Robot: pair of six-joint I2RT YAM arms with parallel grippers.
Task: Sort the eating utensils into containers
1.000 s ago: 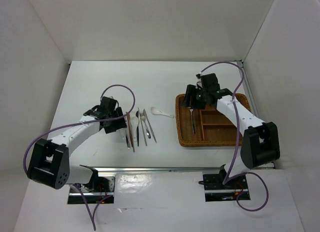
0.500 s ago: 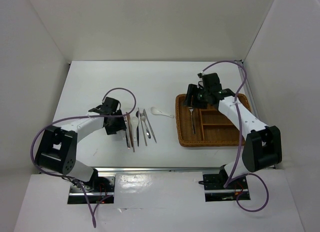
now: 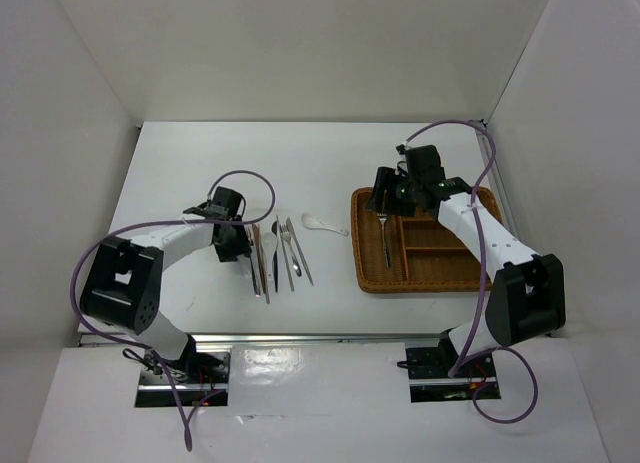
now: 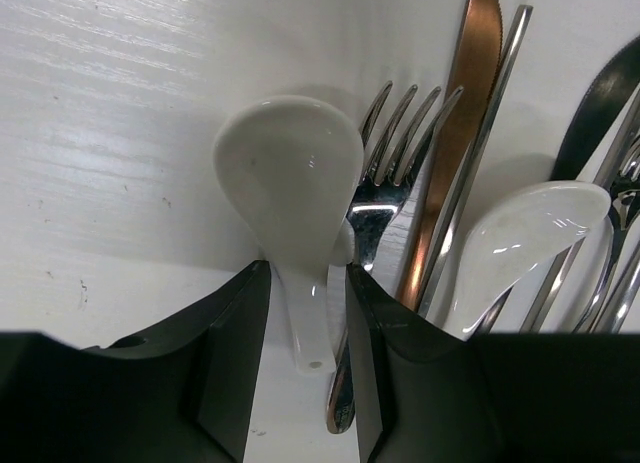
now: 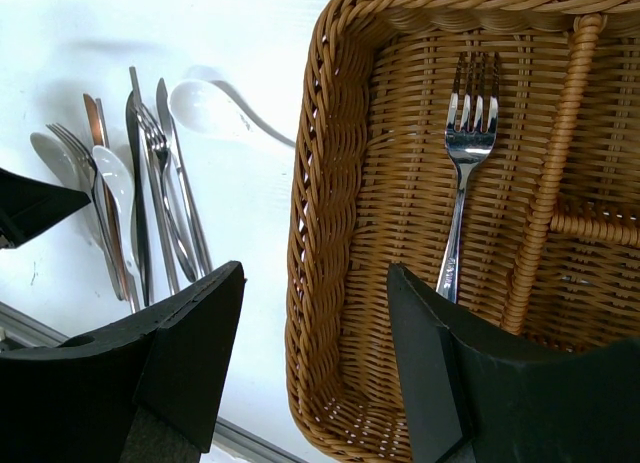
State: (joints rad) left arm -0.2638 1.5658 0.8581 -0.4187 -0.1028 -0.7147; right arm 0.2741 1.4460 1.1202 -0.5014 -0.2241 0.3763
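Cutlery sort, looks like early days.

Overhead: most of the eating utensils (image 3: 280, 249) lie in a tight row on the table (image 3: 190, 163), left of centre. One lone white spoon (image 3: 318, 223) sits between that row and the wicker tray (image 3: 357, 255). The tray's long section already has a fork (image 3: 386, 238) in it. I can see the left gripper (image 3: 243, 255) down at the row's left edge, and the right gripper (image 3: 385, 195) hanging over the tray's far left corner.

Left wrist: its fingers (image 4: 235, 353) straddle the handle of a white soup spoon (image 4: 290, 173). There's a sliver of gap on one side, so I'd call it not pinched yet. A second fork (image 4: 400, 133) lies partly under that spoon, with a copper-coloured knife (image 4: 462, 103) just beside it.

Right wrist: fingers (image 5: 190, 353) wide apart, holding nothing, above the long section.

My take on doing the pick well: squeeze only the ceramic handle and keep the inner finger off the fork underneath. Grip firmly since glaze is probably slick, then lift straight up so the neighbours don't get dragged along.
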